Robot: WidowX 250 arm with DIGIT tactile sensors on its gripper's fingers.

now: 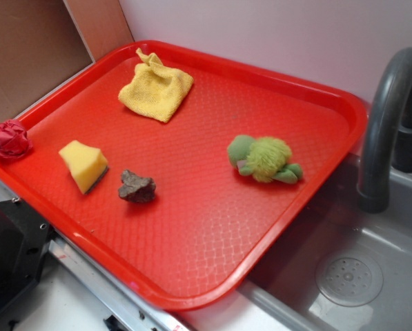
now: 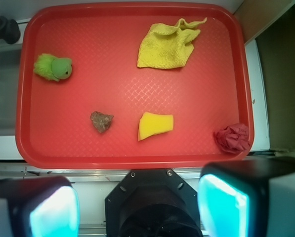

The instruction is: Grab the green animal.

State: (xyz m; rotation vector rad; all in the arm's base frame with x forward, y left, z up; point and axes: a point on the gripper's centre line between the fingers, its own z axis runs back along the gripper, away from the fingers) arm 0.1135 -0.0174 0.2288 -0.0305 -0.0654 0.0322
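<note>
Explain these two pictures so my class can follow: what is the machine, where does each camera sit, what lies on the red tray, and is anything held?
It is a robot arm. One camera stands beside the bench; the other rides on the arm's wrist and looks straight down, so the gripper, with two pale pads, fills its lower edge. The gripper is open and holds nothing. On the red tray lie the green animal, a yellow cloth, a yellow sponge wedge, a brown lump and, on the rim, a crumpled red piece. A grey sink with a tap sits alongside.
</note>
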